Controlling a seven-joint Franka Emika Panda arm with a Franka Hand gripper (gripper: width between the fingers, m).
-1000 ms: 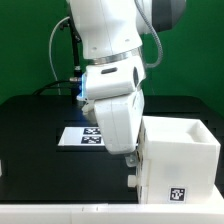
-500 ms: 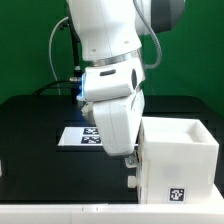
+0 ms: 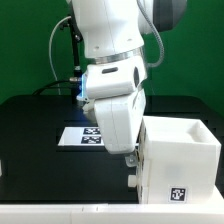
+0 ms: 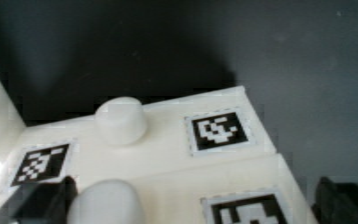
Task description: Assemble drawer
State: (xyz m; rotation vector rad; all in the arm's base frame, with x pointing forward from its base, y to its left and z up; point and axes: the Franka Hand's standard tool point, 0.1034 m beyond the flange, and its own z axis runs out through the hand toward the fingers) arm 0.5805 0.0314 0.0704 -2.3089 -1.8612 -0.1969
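Nothing has moved that I can make out across the last second: the arm (image 3: 112, 75) sits in the same pose and the casing (image 3: 180, 160) is where it was. From the exterior view I have the white cube-like casing standing open-topped on the black bench (image 3: 35, 125) at the exterior view's right, with one black-and-white tag (image 3: 178, 194) on the face toward the camera. My arm hangs just beside the casing, on the exterior view's left of it, reaching down along its side wall; whether it touches that wall I cannot tell. The claw (image 3: 133, 172) is low at that near corner, and only a small pale grey tab shows below the white wrist housing. Behind the arm the marker board (image 3: 80, 136) lies flat on the bench, partly hidden by the wrist. On the wrist view I look down on a white surface carrying several square tags (image 4: 220, 133) and two rounded white pegs (image 4: 121, 120), with black bench beyond it. Both dark fingers (image 4: 37, 204) appear at the frame's edges, well apart, so the claw is spread wide with a rounded white peg between them. I cannot pick out the shallow tray in either view.
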